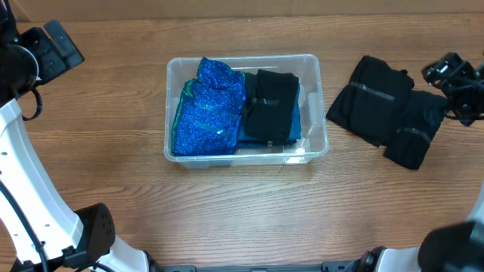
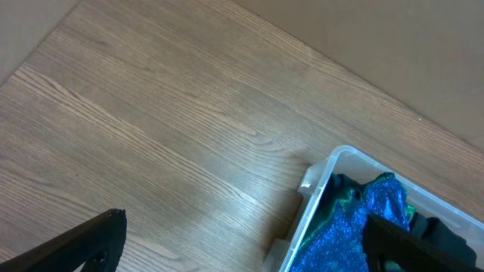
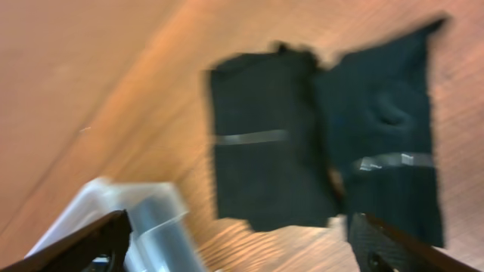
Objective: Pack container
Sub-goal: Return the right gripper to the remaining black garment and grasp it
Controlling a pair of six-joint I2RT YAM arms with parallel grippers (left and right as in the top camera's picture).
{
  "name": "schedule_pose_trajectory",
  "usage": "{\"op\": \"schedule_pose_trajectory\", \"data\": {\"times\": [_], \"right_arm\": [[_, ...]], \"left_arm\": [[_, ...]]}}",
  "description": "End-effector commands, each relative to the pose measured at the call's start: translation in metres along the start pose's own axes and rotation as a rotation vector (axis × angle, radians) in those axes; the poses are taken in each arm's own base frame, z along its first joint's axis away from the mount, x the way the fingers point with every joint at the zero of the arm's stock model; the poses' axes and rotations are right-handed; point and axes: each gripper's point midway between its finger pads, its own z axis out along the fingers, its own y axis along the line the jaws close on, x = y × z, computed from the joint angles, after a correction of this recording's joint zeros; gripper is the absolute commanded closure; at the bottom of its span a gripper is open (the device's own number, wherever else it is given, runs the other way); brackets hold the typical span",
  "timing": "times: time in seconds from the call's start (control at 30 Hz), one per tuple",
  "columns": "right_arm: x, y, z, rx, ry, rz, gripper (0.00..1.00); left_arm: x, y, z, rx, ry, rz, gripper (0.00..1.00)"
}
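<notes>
The clear plastic container (image 1: 310,66) sits mid-table. It holds a glittery blue bundle (image 1: 208,113) on its left side and a folded black cloth (image 1: 270,106) on its right. The container's corner also shows in the left wrist view (image 2: 321,177) and, blurred, in the right wrist view (image 3: 140,215). Two folded black cloths, one larger (image 1: 370,98) and one smaller (image 1: 414,128), lie on the table right of the container; the right wrist view shows both (image 3: 265,143). My left gripper (image 2: 242,242) is open and empty over bare table at the far left. My right gripper (image 3: 242,242) is open and empty above the two black cloths.
The table is wood-grain (image 1: 98,151). The left arm's body (image 1: 30,60) is at the far left edge, and the right arm's body (image 1: 454,79) is at the far right edge. A brown wall runs along the table's far edge (image 2: 378,38).
</notes>
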Motion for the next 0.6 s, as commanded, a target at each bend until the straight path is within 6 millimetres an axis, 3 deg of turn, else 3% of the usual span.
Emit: {"op": "schedule_pose_trajectory", "data": {"times": [0.0, 0.13, 0.27, 0.4, 0.57], "right_arm": [[-0.004, -0.059, 0.04, 0.134, 0.064, 0.089, 0.0], [-0.006, -0.105, 0.072, 0.187, 0.124, 0.148, 0.0], [0.007, -0.133, 0.104, 0.218, 0.213, 0.175, 0.0], [0.027, -0.144, 0.136, 0.198, 0.311, 0.19, 0.02], [0.042, -0.135, 0.159, 0.097, 0.387, 0.212, 0.1]], "left_arm": [[-0.001, 0.001, 0.001, -0.005, -0.001, 0.004, 0.0], [-0.001, 0.001, 0.001, -0.005, -0.001, 0.004, 0.0], [-0.001, 0.001, 0.001, -0.005, -0.001, 0.004, 0.0], [-0.001, 0.001, 0.001, -0.005, -0.001, 0.004, 0.0], [-0.001, 0.001, 0.001, -0.005, -0.001, 0.004, 0.0]]}}
